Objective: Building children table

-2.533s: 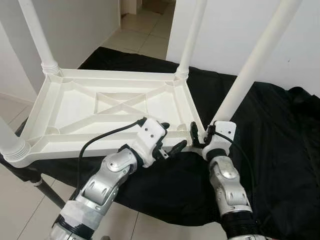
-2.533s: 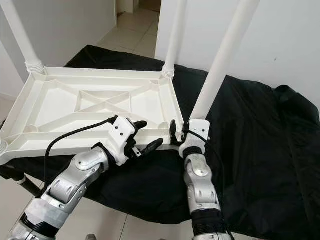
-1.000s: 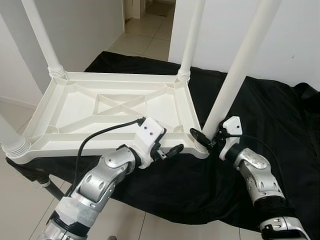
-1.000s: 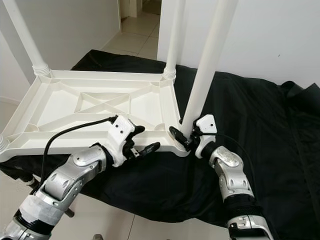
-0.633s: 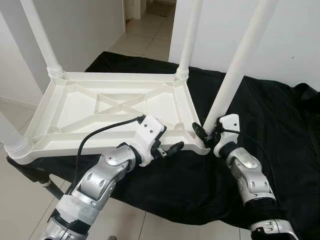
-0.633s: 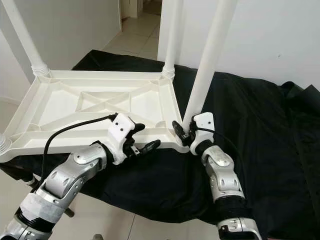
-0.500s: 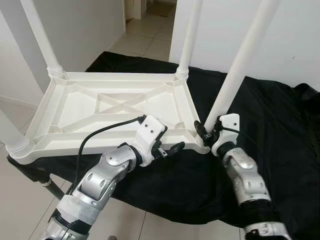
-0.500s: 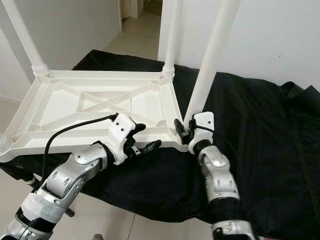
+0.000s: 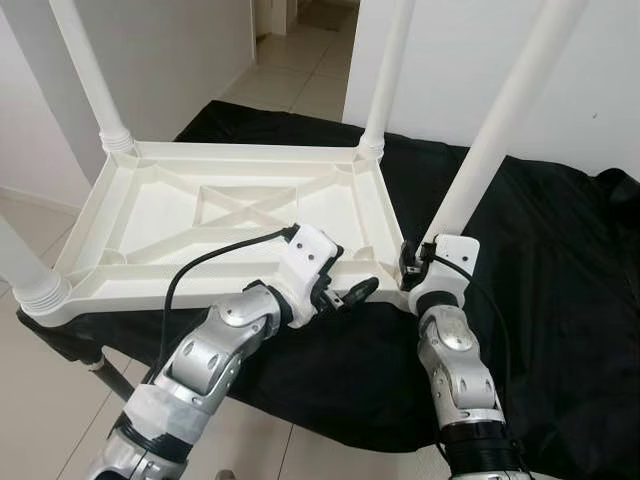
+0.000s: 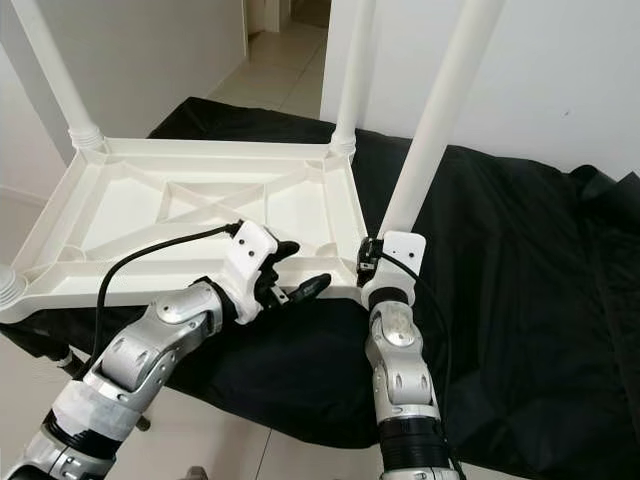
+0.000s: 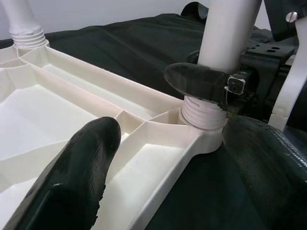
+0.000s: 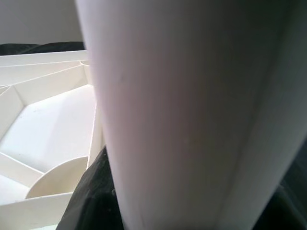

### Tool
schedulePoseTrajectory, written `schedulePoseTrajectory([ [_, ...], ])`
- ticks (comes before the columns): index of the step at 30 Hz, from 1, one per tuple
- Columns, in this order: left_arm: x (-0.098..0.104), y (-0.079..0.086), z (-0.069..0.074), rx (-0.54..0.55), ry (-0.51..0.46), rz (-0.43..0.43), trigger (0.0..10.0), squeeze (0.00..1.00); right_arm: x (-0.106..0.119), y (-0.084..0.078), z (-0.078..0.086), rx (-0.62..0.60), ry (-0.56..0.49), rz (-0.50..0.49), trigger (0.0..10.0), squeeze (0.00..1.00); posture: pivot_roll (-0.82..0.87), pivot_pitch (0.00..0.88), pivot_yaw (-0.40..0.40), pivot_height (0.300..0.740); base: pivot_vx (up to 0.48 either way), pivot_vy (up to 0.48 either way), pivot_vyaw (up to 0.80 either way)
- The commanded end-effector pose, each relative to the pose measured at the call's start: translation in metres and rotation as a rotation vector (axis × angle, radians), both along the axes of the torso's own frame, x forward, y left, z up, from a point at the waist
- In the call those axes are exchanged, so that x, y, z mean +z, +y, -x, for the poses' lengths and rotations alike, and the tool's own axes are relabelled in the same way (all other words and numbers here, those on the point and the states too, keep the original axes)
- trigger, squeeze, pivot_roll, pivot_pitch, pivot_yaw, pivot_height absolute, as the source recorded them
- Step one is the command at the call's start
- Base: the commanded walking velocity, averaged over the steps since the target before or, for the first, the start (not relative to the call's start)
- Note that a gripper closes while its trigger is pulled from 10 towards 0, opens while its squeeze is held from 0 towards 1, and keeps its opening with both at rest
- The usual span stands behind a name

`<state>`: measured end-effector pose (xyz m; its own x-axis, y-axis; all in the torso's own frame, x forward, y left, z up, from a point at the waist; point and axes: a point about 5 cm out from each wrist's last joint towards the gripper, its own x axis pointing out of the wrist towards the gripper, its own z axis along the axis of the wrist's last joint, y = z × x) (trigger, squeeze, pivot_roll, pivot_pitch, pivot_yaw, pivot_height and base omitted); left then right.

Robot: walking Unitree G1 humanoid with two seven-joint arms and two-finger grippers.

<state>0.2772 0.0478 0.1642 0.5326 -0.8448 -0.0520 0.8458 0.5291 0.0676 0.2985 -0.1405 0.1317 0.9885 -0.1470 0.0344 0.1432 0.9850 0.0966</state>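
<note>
White tabletop (image 9: 150, 215) lies inverted; left gripper (image 9: 345, 283) spread at its rim; right gripper (image 9: 413, 262) seemingly clamps leg (image 9: 500, 120).

Inverted children table (image 9: 230, 215) on cloth-covered bench (image 9: 560, 300), toward its left edge, legs up, left claw (image 9: 345, 285) at table's near rim, right claw (image 9: 408, 262) at near-right leg (image 9: 490, 140) base

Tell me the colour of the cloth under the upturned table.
Black cloth, seen best in the left eye view.
</note>
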Motion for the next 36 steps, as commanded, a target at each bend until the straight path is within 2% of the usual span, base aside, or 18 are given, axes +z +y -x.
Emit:
schedulePoseTrajectory([
  [1,0.002,0.0,-0.002,-0.02,-0.014,-0.004,10.0,0.0,-0.001,0.0,0.002,-0.025,0.01,-0.058,10.0,0.0,-0.02,0.0,-0.066,0.74,0.0,0.0,0.0],
  [8,0.005,0.001,-0.005,-0.013,-0.03,-0.006,10.0,0.0,0.004,0.0,0.001,-0.035,-0.007,-0.045,10.0,0.0,-0.03,0.0,-0.064,0.74,0.0,0.0,0.0],
  [9,0.004,0.001,-0.005,-0.014,-0.032,-0.007,10.0,0.0,0.005,-0.001,0.002,-0.027,-0.014,-0.04,10.0,1.0,-0.03,0.0,-0.062,0.74,0.0,0.0,0.0],
  [19,0.004,-0.002,-0.005,-0.016,-0.034,0.002,10.0,0.0,0.009,-0.011,0.008,0.022,-0.044,-0.007,10.0,1.0,-0.04,0.0,-0.072,0.74,0.0,0.0,0.0],
  [20,0.004,-0.002,-0.005,-0.015,-0.034,0.004,10.0,0.0,0.008,-0.013,0.008,0.099,-0.046,-0.003,10.0,0.07,-0.03,0.0,-0.075,0.74,0.0,0.0,0.0],
  [21,0.004,-0.002,-0.005,-0.015,-0.034,0.004,10.0,0.0,0.008,-0.013,0.008,0.099,-0.046,-0.003,10.0,0.07,-0.03,0.0,-0.075,0.74,0.0,0.0,0.0],
  [22,0.004,-0.001,-0.005,-0.015,-0.035,0.003,10.0,0.0,0.009,-0.015,0.009,0.181,-0.059,0.003,10.0,0.0,-0.03,0.0,-0.076,0.74,0.0,0.0,0.0],
  [23,0.004,-0.001,-0.004,-0.014,-0.035,0.001,10.0,0.0,0.01,-0.019,0.01,0.247,-0.066,0.002,10.0,0.0,-0.02,0.0,-0.079,0.74,0.0,0.0,0.0],
  [24,0.004,-0.001,-0.004,-0.014,-0.035,0.001,10.0,0.0,0.01,-0.019,0.01,0.247,-0.066,0.002,10.0,0.0,-0.02,0.0,-0.079,0.74,0.0,0.0,0.0],
  [25,0.004,0.0,-0.004,-0.014,-0.036,0.0,10.0,0.0,0.011,-0.024,0.01,0.312,-0.075,0.021,10.0,0.0,-0.02,0.0,-0.077,0.74,0.0,0.0,0.0],
  [27,0.004,0.001,-0.003,-0.015,-0.036,-0.001,10.0,0.0,0.012,-0.027,0.01,0.342,-0.081,0.034,10.0,0.0,-0.02,0.0,-0.077,0.74,0.0,0.0,0.0],
  [28,0.004,0.001,-0.003,-0.016,-0.037,-0.001,10.0,0.0,0.011,-0.031,0.008,0.403,-0.076,0.06,10.0,0.0,-0.02,0.0,-0.08,0.74,0.0,0.0,0.0],
  [29,0.004,0.0,-0.002,-0.017,-0.04,-0.003,10.0,0.0,0.011,-0.032,0.008,0.468,-0.071,0.089,10.0,0.0,-0.02,0.0,-0.082,0.74,0.0,0.0,0.0],
  [30,0.004,0.0,-0.002,-0.017,-0.04,-0.003,10.0,0.0,0.011,-0.032,0.008,0.468,-0.071,0.089,10.0,0.0,-0.02,0.0,-0.082,0.74,0.0,0.0,0.0],
  [32,0.003,0.0,-0.002,-0.02,-0.043,-0.004,10.0,0.0,0.01,-0.032,0.007,0.556,-0.06,0.121,10.0,0.0,-0.01,0.0,-0.084,0.74,0.0,0.0,0.0],
  [36,0.003,-0.005,0.003,-0.042,-0.047,0.002,10.0,0.0,0.007,-0.03,0.005,0.659,-0.053,0.124,10.0,0.0,0.0,0.0,-0.087,0.74,0.0,0.0,0.0],
])
